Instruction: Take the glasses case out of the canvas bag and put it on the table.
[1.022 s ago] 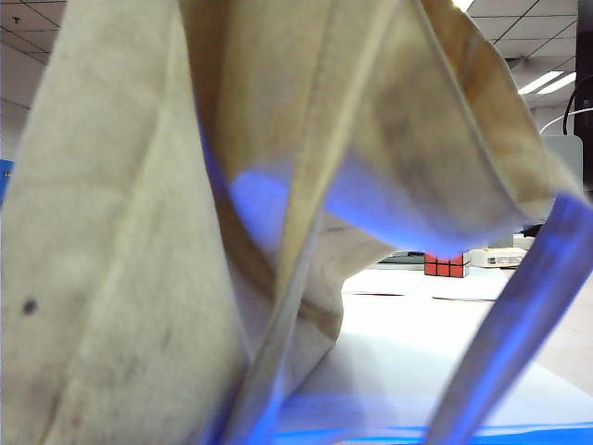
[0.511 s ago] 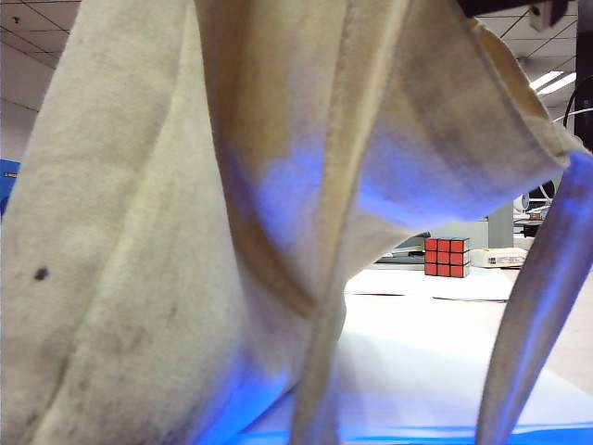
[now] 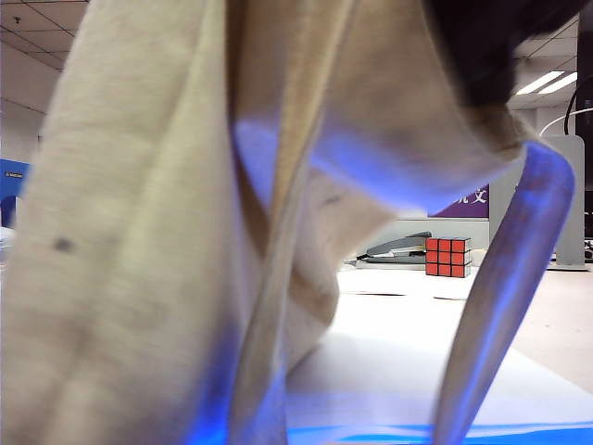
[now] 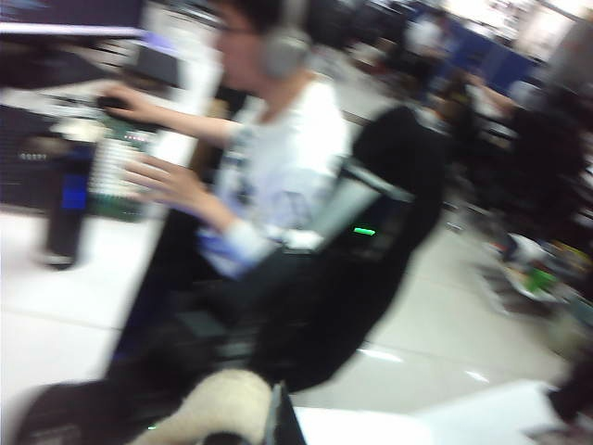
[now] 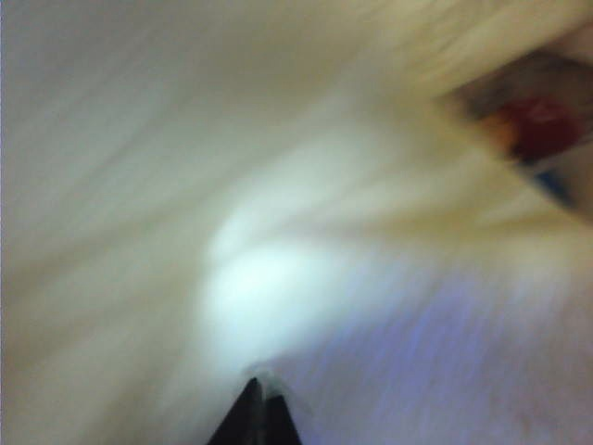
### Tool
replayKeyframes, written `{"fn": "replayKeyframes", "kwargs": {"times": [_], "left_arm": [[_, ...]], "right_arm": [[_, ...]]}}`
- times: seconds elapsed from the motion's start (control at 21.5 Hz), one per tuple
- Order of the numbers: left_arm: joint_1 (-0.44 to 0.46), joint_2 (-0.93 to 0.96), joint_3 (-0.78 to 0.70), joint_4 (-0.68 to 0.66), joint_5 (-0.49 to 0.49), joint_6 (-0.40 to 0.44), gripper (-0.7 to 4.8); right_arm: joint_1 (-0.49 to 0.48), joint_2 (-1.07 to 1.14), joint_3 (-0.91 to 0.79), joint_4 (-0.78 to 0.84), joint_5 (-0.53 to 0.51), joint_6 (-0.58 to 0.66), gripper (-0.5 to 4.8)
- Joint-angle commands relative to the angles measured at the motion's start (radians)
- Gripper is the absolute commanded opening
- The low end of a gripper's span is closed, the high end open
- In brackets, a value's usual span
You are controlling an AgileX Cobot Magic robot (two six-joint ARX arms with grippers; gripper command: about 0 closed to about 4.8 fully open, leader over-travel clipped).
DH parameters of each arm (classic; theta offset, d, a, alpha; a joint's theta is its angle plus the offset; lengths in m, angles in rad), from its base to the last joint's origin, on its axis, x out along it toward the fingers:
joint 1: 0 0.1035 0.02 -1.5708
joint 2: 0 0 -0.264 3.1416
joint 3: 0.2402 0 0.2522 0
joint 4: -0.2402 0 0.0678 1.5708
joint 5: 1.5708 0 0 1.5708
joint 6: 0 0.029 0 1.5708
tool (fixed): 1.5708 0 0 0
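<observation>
Exterior view has no glasses case anywhere, so I'd guess it's inside the canvas bag, which hangs lifted right against the lens above the table, so nothing's out yet. The right gripper is pinched shut on bag cloth. The left gripper is closed too, apparently on a fold of it.

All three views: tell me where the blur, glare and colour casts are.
Exterior view: the canvas bag fills the near field, soft and smeared, with blue-violet tints on its folds and strap; the Rubik's cube behind is sharp. Left wrist view: motion blur all over; the left gripper is shut on a cloth fold. Right wrist view: streaked cloth, a blown-out white patch above the shut right gripper.
</observation>
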Motion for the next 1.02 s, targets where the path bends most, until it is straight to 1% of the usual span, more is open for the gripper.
{"fn": "replayKeyframes", "kwargs": {"times": [0.05, 0.09, 0.14, 0.19, 0.33, 0.42, 0.46, 0.51, 0.56, 0.6, 0.65, 0.74, 0.79, 0.88, 0.93, 0.98, 1.02], "left_arm": [[-0.036, -0.012, 0.006, 0.025, 0.066, -0.059, 0.00], [-0.049, -0.012, 0.006, 0.014, 0.090, -0.073, -0.01], [-0.075, -0.012, 0.006, -0.017, 0.085, -0.074, 0.00], [-0.075, -0.012, 0.006, -0.030, 0.085, -0.074, -0.01], [-0.075, -0.011, 0.005, -0.080, 0.086, -0.067, -0.01], [-0.075, -0.011, 0.005, -0.108, 0.104, -0.063, -0.01], [-0.075, -0.011, 0.005, -0.107, 0.101, -0.057, -0.01], [-0.075, -0.011, 0.005, -0.107, 0.099, -0.033, -0.01], [-0.075, -0.011, 0.005, -0.107, 0.076, -0.014, -0.01], [-0.075, -0.011, 0.005, -0.107, 0.017, 0.004, -0.01], [-0.074, -0.011, 0.005, -0.106, -0.066, 0.020, 0.00], [-0.074, -0.011, 0.005, -0.106, -0.150, 0.062, 0.00], [-0.074, -0.012, 0.005, -0.107, -0.195, 0.080, 0.00], [-0.074, -0.012, 0.005, -0.104, -0.270, 0.107, 0.00], [-0.074, -0.016, 0.006, -0.098, -0.333, 0.130, 0.05], [-0.074, -0.018, 0.006, -0.097, -0.344, 0.145, 0.10], [-0.074, -0.019, 0.006, -0.097, -0.357, 0.148, 0.26]], "right_arm": [[-0.069, 0.038, 0.003, 0.024, -0.009, 0.000, -0.07], [-0.100, 0.040, 0.003, 0.040, -0.026, 0.001, -0.07], [-0.155, 0.039, 0.015, 0.079, -0.099, 0.051, -0.07], [-0.174, 0.039, 0.029, 0.092, -0.126, 0.078, -0.07], [-0.180, 0.039, 0.108, 0.138, -0.172, 0.108, -0.07], [-0.179, 0.039, 0.130, 0.181, -0.202, 0.186, -0.07], [-0.178, 0.039, 0.130, 0.201, -0.205, 0.200, -0.07], [-0.176, 0.039, 0.130, 0.201, -0.206, 0.200, -0.07], [-0.162, 0.040, 0.130, 0.190, -0.202, 0.199, -0.07], [-0.136, 0.040, 0.130, 0.174, -0.197, 0.199, -0.07], [-0.089, 0.039, 0.130, 0.163, -0.172, 0.198, -0.07], [-0.025, 0.037, 0.130, 0.158, -0.151, 0.198, -0.07], [0.017, 0.034, 0.130, 0.131, -0.130, 0.192, -0.07], [0.044, 0.024, 0.130, 0.039, -0.090, 0.136, -0.07], [0.049, 0.023, 0.130, -0.051, -0.079, 0.087, -0.07], [0.049, 0.018, 0.129, -0.090, -0.073, 0.059, -0.07], [0.048, 0.010, 0.129, -0.110, -0.066, 0.040, -0.07]]}}
